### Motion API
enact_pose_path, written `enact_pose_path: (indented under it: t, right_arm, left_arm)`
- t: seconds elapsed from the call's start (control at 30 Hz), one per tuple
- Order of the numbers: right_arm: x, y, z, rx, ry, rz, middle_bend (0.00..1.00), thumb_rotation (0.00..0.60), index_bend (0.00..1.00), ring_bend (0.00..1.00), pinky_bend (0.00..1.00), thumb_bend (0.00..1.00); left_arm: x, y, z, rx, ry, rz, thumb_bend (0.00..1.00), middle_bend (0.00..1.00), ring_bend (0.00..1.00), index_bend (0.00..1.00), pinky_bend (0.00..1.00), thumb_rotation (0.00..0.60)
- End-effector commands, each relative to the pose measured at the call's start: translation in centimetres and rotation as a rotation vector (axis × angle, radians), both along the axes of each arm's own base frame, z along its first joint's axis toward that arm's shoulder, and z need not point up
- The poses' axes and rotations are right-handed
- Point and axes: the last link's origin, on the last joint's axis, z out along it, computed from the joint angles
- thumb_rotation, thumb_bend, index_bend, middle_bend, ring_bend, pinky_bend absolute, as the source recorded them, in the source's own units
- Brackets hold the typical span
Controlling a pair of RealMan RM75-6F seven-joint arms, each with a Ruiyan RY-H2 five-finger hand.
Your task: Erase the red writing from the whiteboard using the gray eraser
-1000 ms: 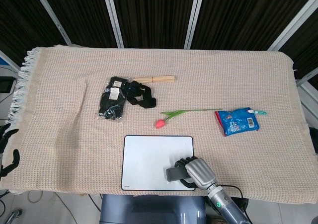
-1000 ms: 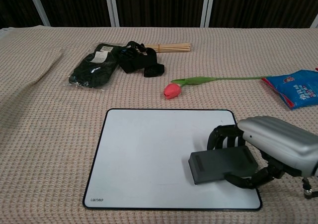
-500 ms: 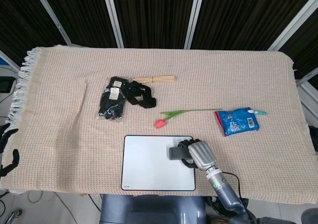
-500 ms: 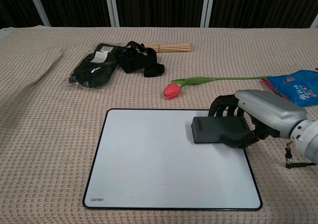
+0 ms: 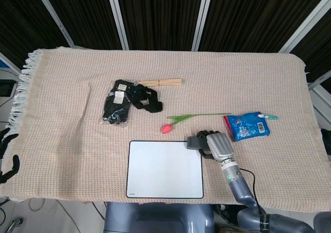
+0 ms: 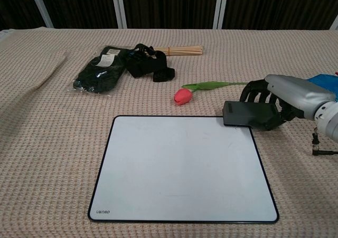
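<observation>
A white whiteboard (image 6: 182,167) lies near the front edge of a cloth-covered table (image 5: 62,140), with bare cloth to the left of the whiteboard. The gray eraser (image 6: 248,113) sits at the whiteboard's far right corner, overlapping its edge. The right hand (image 6: 288,98) grips the eraser, fingers curled around it; a tulip (image 6: 184,95) lies just behind the whiteboard.

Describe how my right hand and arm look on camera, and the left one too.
The right hand has a silver-grey ribbed metallic back with black fingers, a white wrist cuff, a grey forearm with a small green light, and thin black cable. The left hand shows only as black fingers at the frame edge.
</observation>
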Motion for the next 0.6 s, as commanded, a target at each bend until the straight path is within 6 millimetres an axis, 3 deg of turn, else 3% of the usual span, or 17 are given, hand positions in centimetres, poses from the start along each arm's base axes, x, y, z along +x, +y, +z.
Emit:
enact_pose_path:
  t: [0.03,0.27,0.6]
  right_arm:
    - [-0.3,0.1,1.2,-0.012,-0.014,-0.002,0.5,0.6,0.54,0.5,0.44,0.52]
    - [-2.0,1.0,3.4,-0.02,-0.005,-0.013,0.49,0.6,0.54,0.49,0.43,0.52]
    - [-4.8,2.4,4.8,0.035,0.03,0.01,0.45,0.6,0.54,0.45,0.4,0.48]
  left_arm:
    - [0.0,0.0,0.0,0.0,0.0,0.0,0.56,0.05,0.03,0.19,0.1,0.6]
    - [0.1,0.0,-0.1,-0.001,0.002,-0.002,0.56,0.05,0.03,0.19,0.1,0.6]
    - [0.3,-0.1,-0.3,-0.001,0.006,-0.004,0.56,0.05,0.03,0.18,0.1,0.6]
